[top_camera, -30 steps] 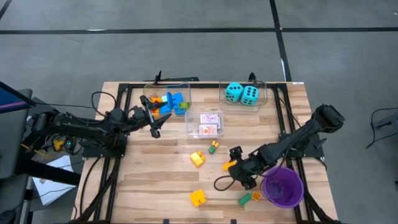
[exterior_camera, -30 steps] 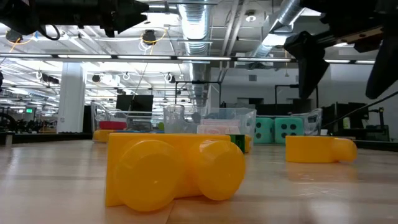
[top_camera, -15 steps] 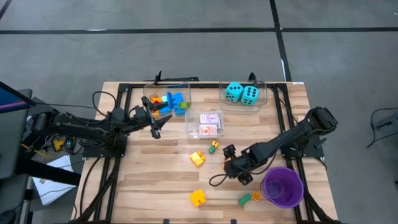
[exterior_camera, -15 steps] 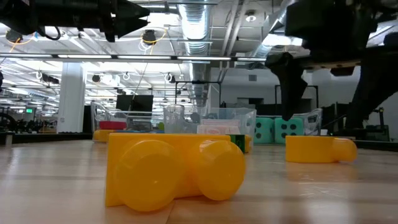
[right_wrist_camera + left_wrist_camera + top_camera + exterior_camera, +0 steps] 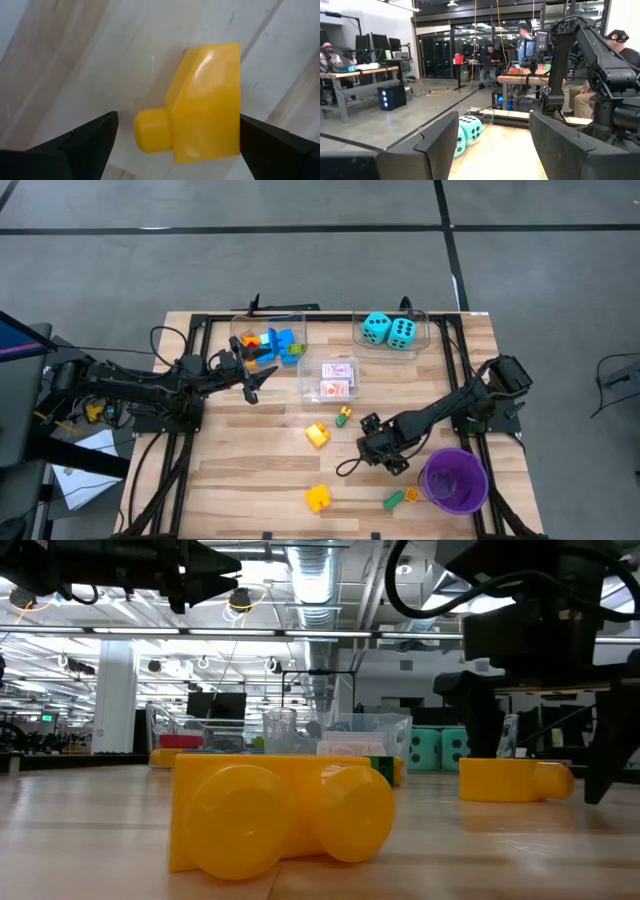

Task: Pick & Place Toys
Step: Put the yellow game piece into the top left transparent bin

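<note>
A small yellow brick (image 5: 200, 105) lies flat on the wooden table (image 5: 250, 470); in the low view the same brick (image 5: 515, 780) shows at the right. My right gripper (image 5: 177, 122) points down over it, open, with one finger on each side of the brick (image 5: 480, 730) and a gap to the left one only. The gripper (image 5: 380, 445) hides the brick in the high view. My left gripper (image 5: 250, 377) hangs open and empty above the table beside the bin of bricks (image 5: 268, 340), pointing about level toward the two turquoise dice (image 5: 467, 132).
Loose toys lie around: a yellow brick (image 5: 318, 435), another yellow brick (image 5: 319, 498), a green brick (image 5: 343, 416), and small green and orange pieces (image 5: 400, 498). A purple cup (image 5: 453, 480) stands close to my right arm. Clear bins hold card packs (image 5: 338, 378) and dice (image 5: 392, 330).
My right gripper has come down toward the table and a little toward its left edge, rolling at the wrist. Its open fingers now stand on either side of the small yellow brick. The brick has not moved.
</note>
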`<act>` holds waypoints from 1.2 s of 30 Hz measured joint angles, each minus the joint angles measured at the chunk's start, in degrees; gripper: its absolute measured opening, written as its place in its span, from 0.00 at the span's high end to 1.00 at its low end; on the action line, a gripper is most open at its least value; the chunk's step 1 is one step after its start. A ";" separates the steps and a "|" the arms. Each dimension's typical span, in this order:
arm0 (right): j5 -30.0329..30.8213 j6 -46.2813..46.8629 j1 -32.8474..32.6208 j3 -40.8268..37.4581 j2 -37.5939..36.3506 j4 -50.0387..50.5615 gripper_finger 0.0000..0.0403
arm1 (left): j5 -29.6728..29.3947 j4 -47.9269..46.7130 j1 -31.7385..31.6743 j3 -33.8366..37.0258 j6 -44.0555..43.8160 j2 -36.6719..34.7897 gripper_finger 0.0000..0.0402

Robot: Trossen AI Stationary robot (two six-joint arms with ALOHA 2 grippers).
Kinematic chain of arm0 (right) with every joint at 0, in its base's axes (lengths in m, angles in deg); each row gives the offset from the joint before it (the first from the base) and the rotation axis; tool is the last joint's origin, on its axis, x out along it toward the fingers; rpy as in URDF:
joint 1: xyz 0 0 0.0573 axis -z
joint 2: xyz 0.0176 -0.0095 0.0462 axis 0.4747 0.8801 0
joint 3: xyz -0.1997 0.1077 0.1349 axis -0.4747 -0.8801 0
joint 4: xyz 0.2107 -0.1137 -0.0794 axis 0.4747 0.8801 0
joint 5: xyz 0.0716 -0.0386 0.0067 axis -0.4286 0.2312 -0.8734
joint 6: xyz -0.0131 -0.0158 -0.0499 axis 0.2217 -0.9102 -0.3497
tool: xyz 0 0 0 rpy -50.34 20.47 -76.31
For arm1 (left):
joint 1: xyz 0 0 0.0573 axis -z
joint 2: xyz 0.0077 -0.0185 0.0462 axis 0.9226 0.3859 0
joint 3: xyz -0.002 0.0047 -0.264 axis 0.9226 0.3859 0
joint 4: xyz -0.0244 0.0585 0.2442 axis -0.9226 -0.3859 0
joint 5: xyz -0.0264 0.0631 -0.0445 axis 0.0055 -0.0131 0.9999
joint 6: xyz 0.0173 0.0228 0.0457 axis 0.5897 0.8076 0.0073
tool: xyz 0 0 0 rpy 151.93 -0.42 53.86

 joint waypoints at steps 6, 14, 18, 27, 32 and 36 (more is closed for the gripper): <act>-0.04 0.38 0.19 -0.02 -0.05 -1.45 0.06 | 0.00 -0.38 0.00 0.00 0.00 0.00 0.41; -0.45 4.93 3.35 -0.03 -0.07 -1.79 0.06 | 0.00 -0.36 0.00 0.00 -0.02 0.00 0.41; -1.33 5.14 4.23 -0.02 -0.07 -0.32 0.06 | 0.00 -0.36 0.02 0.00 -0.02 0.00 0.41; -1.37 3.55 4.13 -0.04 -0.07 -2.00 0.06 | 0.00 -0.36 0.00 0.00 -0.02 0.00 0.41; -1.25 1.94 4.11 -0.04 -0.07 -3.33 0.06 | 0.00 -0.36 0.02 0.00 -0.04 0.00 0.41; 0.31 -0.61 4.11 -0.04 -0.09 -2.62 0.07 | 0.00 -0.42 0.01 0.00 -0.04 0.00 0.41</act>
